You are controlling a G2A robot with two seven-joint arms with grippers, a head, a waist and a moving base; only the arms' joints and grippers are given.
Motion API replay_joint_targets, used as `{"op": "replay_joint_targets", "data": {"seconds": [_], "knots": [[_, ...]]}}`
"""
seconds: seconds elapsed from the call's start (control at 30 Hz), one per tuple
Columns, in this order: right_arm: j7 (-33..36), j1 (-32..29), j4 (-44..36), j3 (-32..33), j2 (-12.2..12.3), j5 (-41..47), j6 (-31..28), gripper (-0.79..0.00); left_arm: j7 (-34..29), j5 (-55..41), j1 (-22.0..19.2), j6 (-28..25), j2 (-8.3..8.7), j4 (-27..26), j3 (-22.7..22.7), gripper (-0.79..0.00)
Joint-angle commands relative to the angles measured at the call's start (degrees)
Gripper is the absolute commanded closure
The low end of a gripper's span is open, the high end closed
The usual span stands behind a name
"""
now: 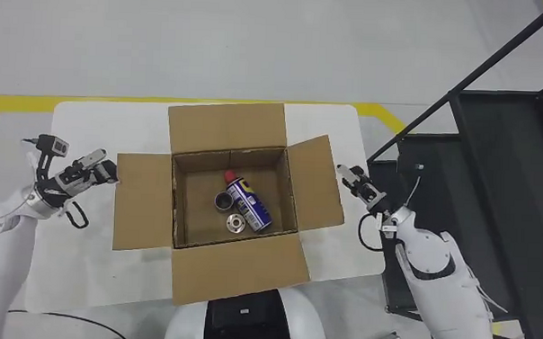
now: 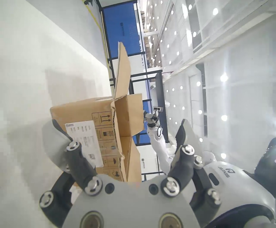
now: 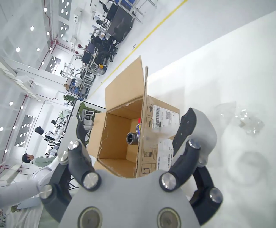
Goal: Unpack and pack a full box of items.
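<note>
— Left gripper [image 1: 109, 169], jaws spread wide and holding nothing, hangs beside the box's left flap. Right gripper [image 1: 347, 173], likewise agape and empty, sits off the right flap.

— Where is the box?

— Box [image 1: 228, 127] stands mid-table with all four flaps folded outward. Shipping labels show on its side walls in both wrist views.

— And inside it?

— Can [image 1: 249, 205], blue with a red cap, lies flat on the box floor. Its long axis runs near to far, angled a little, and the cap points at the far wall and slightly left. Cylinder [image 1: 224, 202], small and dark, lies just beside the can on its left, with its open end facing up. Ring [image 1: 234, 225], a metal part, rests close by the can's base end.

— What of the surface?

— Table [image 1: 80, 253] is white. Plastic [image 3: 244, 121], clear and crumpled, lies on it on the right gripper's side of the box.

— The room?

— Floor [image 1: 276, 44] is pale grey, and a yellow line [image 1: 76, 102] crosses it behind the table. Rack [image 1: 497, 159], black, stands to the robot's right. Wrist views show a bright hall with rows of ceiling lights.
</note>
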Motion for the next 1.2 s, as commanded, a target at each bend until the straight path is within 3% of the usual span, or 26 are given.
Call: {"op": "replay_joint_targets", "data": {"seconds": [0.0, 0.27, 0.53, 0.73, 1.17], "knots": [[1.96, 0.38, 0.27, -0.98, 0.0, 1.14, -0.58, -0.785, -0.15, -1.83, 0.33, 0.15, -0.15, -0.71, 0.39, -0.785], [8.04, 2.31, -0.79, -5.5, -0.07, 4.19, -4.91, -0.785, -2.49, -6.49, 2.9, 2.48, 0.04, -5.91, 0.09, -0.785], [11.15, 4.41, -1.12, -10.45, -0.23, 3.35, -5.71, -0.785, -6.96, -13.1, 6.95, 6.95, 0.65, -16.42, -3.09, -0.785], [13.17, 6.61, 0.24, -14.57, -0.41, 0.76, -5.1, -0.785, -10.84, -18.19, 8.73, 10.83, -0.05, -23.88, -3.27, -0.785], [14.11, 9.58, 1.41, -18.13, -0.62, -2.03, -4.25, -0.785, -9.85, -15.68, 8.85, 9.84, -0.95, -25.16, -2.2, -0.785]]}}
